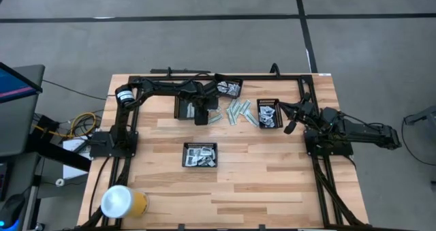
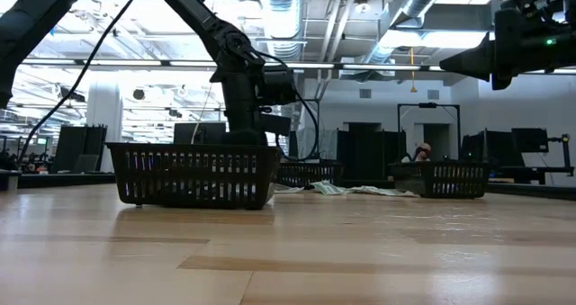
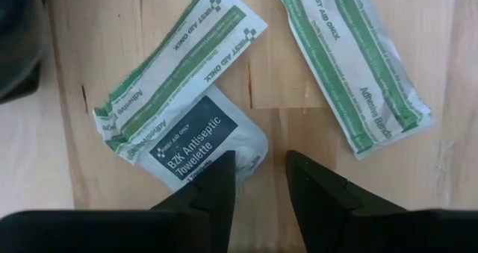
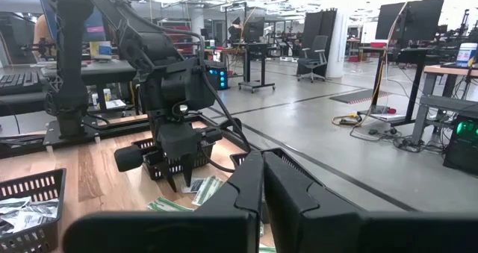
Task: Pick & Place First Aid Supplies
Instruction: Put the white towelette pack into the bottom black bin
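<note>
Down at the wood tabletop, the left pincer hovers part-open, gripping nothing, over a white sachet with a dark-blue "BZK Antiseptic Towelette" label, lower centre of the left wrist view. Two green-striped white bandage strips flank it. The right pincer is closed, empty.

From above, the packets in the four mesh trays are too small to tell apart. In the left wrist view a green strip overlaps the antiseptic towelette sachet, its lower edge behind the left pincer
</note>
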Tool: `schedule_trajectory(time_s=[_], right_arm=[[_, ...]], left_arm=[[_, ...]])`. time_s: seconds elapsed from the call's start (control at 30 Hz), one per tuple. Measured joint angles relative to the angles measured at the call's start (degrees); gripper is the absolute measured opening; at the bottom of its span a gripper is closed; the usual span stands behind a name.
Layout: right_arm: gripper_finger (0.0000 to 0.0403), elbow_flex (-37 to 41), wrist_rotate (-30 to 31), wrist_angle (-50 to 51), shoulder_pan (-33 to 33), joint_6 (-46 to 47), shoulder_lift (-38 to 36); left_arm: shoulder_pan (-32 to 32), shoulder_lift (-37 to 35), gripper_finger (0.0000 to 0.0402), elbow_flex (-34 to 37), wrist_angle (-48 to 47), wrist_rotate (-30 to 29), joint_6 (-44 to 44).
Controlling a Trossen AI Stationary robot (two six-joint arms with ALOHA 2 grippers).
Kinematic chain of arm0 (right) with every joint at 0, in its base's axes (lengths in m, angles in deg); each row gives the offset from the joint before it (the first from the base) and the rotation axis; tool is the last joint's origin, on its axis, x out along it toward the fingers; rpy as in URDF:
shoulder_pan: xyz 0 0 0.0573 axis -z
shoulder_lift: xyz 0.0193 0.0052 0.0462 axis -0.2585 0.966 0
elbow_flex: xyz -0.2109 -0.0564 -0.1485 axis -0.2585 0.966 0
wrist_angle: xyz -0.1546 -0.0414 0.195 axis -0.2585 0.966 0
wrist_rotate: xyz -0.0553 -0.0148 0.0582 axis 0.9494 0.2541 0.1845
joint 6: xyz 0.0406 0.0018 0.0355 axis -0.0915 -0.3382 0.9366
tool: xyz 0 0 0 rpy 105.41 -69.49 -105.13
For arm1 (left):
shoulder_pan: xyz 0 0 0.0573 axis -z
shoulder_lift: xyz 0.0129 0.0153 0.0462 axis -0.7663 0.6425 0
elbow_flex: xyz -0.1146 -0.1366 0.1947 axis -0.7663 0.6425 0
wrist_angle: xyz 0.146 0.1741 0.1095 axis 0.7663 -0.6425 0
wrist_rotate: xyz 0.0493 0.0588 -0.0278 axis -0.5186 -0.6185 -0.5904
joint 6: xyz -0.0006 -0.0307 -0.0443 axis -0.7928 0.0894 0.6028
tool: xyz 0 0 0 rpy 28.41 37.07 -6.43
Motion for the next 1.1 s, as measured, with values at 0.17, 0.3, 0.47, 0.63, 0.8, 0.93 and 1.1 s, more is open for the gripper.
schedule_trajectory(time_s=[0.17,0.3,0.47,0.63,0.8,0.93,1.1], right_arm=[[0.0008,0.0,0.0,0.0,0.0,0.0,0.0],[0.0008,0.0,0.0,0.0,0.0,0.0,0.0],[0.0008,0.0,0.0,0.0,0.0,0.0,0.0],[0.0008,0.0,0.0,0.0,0.0,0.0,0.0],[0.0008,0.0,0.0,0.0,0.0,0.0,0.0],[0.0008,0.0,0.0,0.0,0.0,0.0,0.0],[0.0008,0.0,0.0,0.0,0.0,0.0,0.0]], left_arm=[[0.6,0.0,0.0086,0.0,0.0,-1.9,0.0],[1.3,0.0,0.0040,0.0,0.0,-3.2,0.0],[2.1,-0.4,0.0006,0.0,-0.5,-3.5,-0.4],[2.6,-2.4,0.0006,0.0,-0.6,-5.6,-1.7],[2.6,-5.2,0.0006,0.0,-0.8,-5.7,-1.4],[2.9,-8.3,0.0006,0.0,-0.6,-5.5,-0.7],[3.6,-12.9,0.0005,0.0,-0.6,-5.5,1.1]])
